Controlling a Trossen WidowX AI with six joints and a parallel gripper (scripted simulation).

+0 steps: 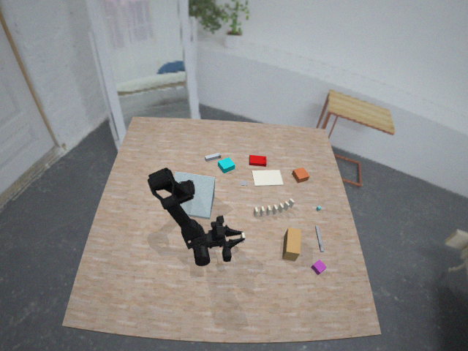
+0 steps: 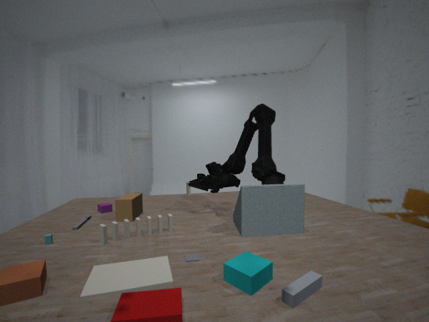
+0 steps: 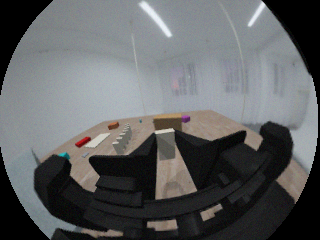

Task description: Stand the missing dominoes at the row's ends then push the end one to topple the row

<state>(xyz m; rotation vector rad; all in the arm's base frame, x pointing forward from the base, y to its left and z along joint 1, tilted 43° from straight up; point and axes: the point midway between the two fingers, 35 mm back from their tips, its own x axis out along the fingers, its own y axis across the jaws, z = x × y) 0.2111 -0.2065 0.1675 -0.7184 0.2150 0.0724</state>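
A row of several cream dominoes [image 1: 273,208] [image 2: 135,225] [image 3: 123,139] stands on the wooden table top [image 1: 151,295]. My gripper [image 1: 241,236] [image 2: 189,185] [image 3: 164,134] is shut on one more cream domino [image 1: 243,235] [image 2: 188,188] [image 3: 164,143]. It holds the domino upright above the table, to the front left of the row's near end in the top view. The fingers point level, toward the tan box.
A tan box [image 1: 292,243] [image 2: 128,206], a grey bar [image 1: 319,238] [image 2: 82,222] and a purple cube [image 1: 318,266] [image 2: 104,207] lie beyond the row. A cream sheet [image 1: 268,177] [image 2: 129,275], red, teal, orange blocks and a grey base block [image 2: 270,209] lie nearby.
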